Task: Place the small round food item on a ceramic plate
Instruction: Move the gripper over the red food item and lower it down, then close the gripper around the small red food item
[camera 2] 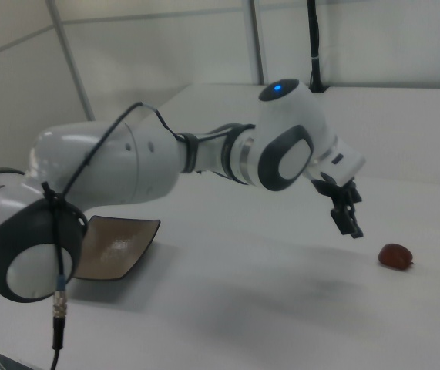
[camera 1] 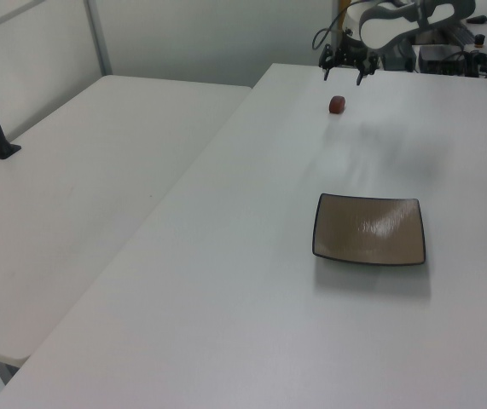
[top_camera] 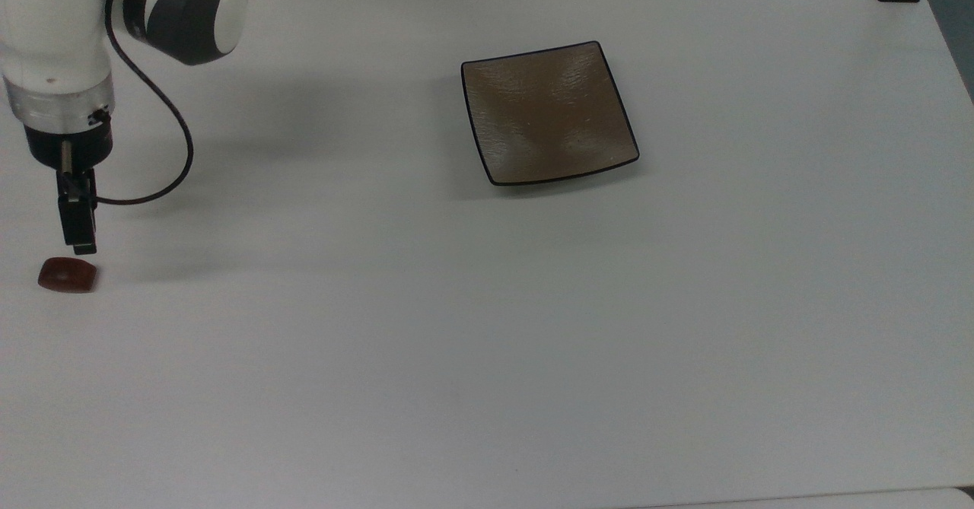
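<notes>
White tabletop [top_camera: 487,341] carried the small round food item [top_camera: 68,275] near the top view's left edge, well apart from the ceramic plate [top_camera: 548,113]. Gripper [camera 1: 343,77] hovered just above the item, fingers [camera 1: 326,74] spread wide and holding nothing.

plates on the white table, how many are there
1. A square brown plate sits toward the top view's upper middle, with nothing on it. The small red-brown food piece lies far off at the top view's left edge.

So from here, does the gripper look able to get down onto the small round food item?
Probably yes. The gripper hangs open close by the small round food item, which lies alone on bare table, far from the ceramic plate.
</notes>
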